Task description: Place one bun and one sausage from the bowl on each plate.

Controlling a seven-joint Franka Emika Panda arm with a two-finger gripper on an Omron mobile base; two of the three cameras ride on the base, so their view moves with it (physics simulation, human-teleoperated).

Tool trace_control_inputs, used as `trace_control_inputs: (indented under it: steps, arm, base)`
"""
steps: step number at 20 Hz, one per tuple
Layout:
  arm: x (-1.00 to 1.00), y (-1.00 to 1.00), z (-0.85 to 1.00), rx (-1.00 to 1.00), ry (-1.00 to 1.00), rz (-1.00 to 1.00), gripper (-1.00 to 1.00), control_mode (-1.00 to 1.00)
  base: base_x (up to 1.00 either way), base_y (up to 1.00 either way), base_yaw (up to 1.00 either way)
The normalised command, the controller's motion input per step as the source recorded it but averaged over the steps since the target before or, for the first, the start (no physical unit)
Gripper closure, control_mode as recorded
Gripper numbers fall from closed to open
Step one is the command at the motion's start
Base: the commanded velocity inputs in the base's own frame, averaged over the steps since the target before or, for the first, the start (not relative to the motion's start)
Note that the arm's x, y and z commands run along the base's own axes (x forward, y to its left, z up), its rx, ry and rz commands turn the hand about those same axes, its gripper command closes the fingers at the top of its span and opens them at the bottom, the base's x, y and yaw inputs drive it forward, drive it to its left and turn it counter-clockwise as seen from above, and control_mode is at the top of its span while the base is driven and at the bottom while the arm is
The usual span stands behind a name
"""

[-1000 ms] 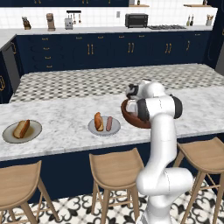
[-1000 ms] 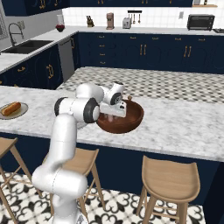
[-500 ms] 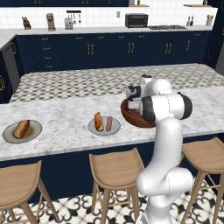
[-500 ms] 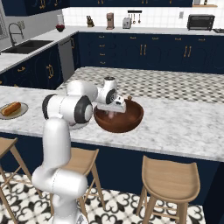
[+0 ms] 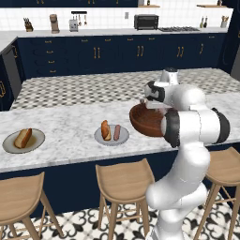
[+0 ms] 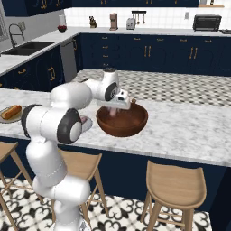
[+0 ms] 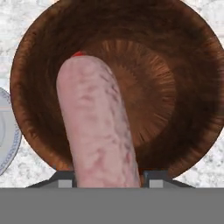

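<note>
The gripper [image 7: 107, 186] is clamped on a pale pink sausage [image 7: 98, 127], held above the dark wooden bowl [image 7: 183, 57] at the right of the marble counter [image 5: 70, 122]. It looks light, soft and a little slick, so this hold near mid-length should steady it better than an end grip. Its long axis lies across the jaws, one end reaching out over the bowl

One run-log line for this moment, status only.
gripper: shut on pink sausage | over dark reddish-brown wooden bowl | near plate: bun and sausage | far plate: bun
</note>
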Motion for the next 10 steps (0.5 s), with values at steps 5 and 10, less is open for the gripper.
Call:
trace_control_inputs:
  steps: [5, 10]
  arm:
    - [-1.00, 0.00, 1.00, -0.01, 0.00, 0.00, 1.00, -1.00]
    - [-0.73, 0.08, 0.64, -0.04, -0.02, 0.00, 1.00, 1.00]
  base:
    - [0.00, 0.00, 0.00]
    - [-0.17, 0.08, 0.00]
